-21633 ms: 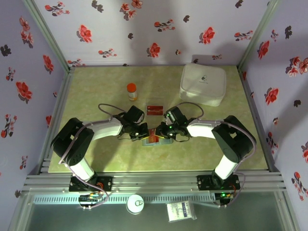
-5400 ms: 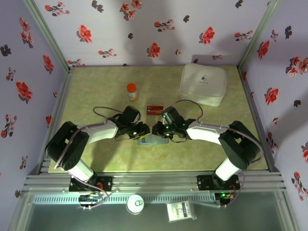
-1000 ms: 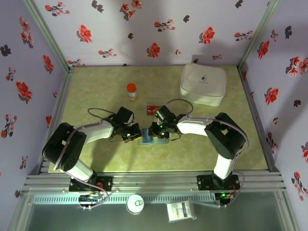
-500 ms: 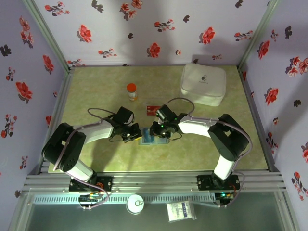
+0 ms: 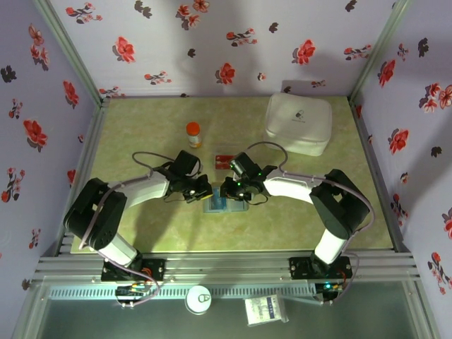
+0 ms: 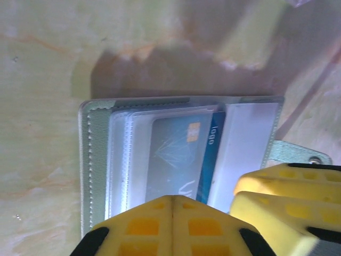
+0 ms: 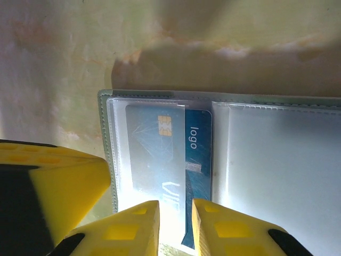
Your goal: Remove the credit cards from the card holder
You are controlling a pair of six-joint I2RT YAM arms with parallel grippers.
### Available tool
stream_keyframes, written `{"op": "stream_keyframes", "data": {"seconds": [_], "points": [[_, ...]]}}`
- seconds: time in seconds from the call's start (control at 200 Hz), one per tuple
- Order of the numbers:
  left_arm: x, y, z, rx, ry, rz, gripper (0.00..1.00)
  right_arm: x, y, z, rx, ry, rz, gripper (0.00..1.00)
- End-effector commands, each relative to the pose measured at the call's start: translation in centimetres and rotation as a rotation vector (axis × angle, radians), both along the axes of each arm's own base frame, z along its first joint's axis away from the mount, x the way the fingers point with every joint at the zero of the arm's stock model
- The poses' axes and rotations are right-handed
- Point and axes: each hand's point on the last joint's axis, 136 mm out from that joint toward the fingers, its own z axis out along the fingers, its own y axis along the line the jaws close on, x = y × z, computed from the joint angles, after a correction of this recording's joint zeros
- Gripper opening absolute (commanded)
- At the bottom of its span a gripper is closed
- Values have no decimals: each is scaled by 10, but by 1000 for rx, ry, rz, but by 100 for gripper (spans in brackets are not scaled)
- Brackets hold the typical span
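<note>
- Two grippers meet over the holder (image 5: 218, 205) low in the middle of the top view, and they cover only its upper part there; its contents cannot be read from above.
- In the left wrist view the left gripper (image 6: 171, 213) is cut off by the bottom edge. Its yellow pads are pressed together with no gap, at the lower edge of the open holder (image 6: 85, 160).
- In the right wrist view the right gripper (image 7: 176, 224) is also cut off at the bottom. Its fingers (image 7: 133, 226) stand slightly apart, with a narrow gap over the lower end of the cards; whether they touch a card I cannot tell.
- A pale blue card (image 7: 157, 154) lies under a cloudy clear sleeve, its print blurred.
- A dark blue card (image 7: 198, 154) is half covered by the pale one; only the word "logo" on it is readable.
- The holder's right half is a glaring white sleeve (image 7: 277, 170); what it holds cannot be made out.
- A red card (image 5: 226, 162) lies on the table just above the grippers, partly hidden by the right wrist.
- Since half a second ago the left wrist has shifted slightly up and right, and its cable loop has changed shape.
- The red-orange seen in the holder much earlier is gone.
</note>
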Motion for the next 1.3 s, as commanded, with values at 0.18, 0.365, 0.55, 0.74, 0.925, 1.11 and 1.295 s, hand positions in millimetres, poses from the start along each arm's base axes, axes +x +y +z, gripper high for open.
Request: {"op": "stream_keyframes", "data": {"seconds": [0.18, 0.365, 0.55, 0.74, 0.925, 1.11, 1.295], "points": [[-7, 5, -18, 59, 32, -32, 0, 5, -7, 5, -12, -23, -7, 23], [-10, 9, -24, 80, 45, -31, 0, 5, -8, -1, -16, -14, -10, 24], [-11, 11, -26, 89, 49, -31, 0, 5, -6, -8, -7, 4, -9, 25], [-11, 11, -26, 91, 51, -28, 0, 3, -3, -15, 9, 27, -8, 26], [-11, 11, -25, 91, 51, -29, 0, 3, -1, -20, 24, 43, -9, 26], [-12, 11, -26, 92, 52, -27, 0, 1, 0, -24, 23, 53, -7, 26], [-12, 11, -26, 92, 52, -27, 0, 1, -5, -28, 2, 55, -16, 28]]}}
